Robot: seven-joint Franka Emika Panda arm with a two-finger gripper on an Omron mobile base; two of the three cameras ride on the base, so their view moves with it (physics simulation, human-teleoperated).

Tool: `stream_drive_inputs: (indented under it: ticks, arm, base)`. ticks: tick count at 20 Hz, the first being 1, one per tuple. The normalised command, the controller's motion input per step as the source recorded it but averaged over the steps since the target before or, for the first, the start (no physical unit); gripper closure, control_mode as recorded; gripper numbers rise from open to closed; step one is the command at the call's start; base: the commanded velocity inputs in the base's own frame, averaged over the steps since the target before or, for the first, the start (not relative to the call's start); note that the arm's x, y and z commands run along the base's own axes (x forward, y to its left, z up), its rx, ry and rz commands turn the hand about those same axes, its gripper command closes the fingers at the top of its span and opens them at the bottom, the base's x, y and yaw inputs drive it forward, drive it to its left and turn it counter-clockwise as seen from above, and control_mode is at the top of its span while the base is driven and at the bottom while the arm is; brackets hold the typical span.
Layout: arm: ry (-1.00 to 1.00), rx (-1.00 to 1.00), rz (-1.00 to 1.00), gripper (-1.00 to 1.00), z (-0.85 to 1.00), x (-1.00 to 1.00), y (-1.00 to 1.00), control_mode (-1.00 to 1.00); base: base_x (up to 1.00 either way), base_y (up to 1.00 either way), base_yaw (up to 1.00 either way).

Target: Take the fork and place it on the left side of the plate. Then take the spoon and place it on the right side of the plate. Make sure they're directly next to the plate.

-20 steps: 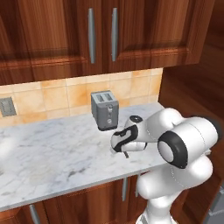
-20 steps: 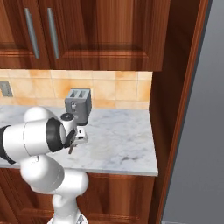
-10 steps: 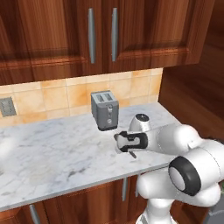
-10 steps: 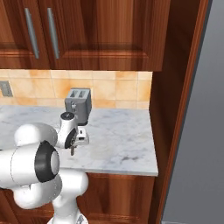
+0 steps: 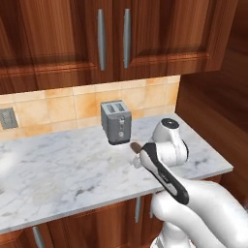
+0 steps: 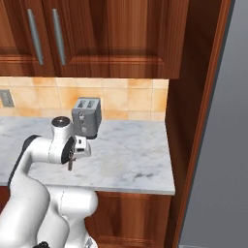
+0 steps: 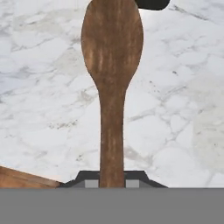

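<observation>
While the jaws stay pinched shut on the spoon (image 7: 112,65) above the marble tabletop (image 5: 63,174), carrying it to the plate's right side comes next

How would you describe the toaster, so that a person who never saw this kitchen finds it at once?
Look at the white marble counter under the dark wooden cabinets. At its back, against the orange tiled wall, stands the toaster, a small grey metal box with two slots on top. It is the one appliance standing there, beyond the gripper holding the wooden spoon.
</observation>
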Motion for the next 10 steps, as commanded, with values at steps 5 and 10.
stream_drive_inputs:
  ticks: [5,10]
  arm:
    - [-0.06,0.01,0.00,1.00,0.94,-0.79,-0.06,-1.00]
    - [-0.03,0.00,-0.01,1.00,1.00,-0.69,-0.08,-1.00]
  base:
    - [0.00,0.00,0.00]
    - [0.00,0.00,0.00]
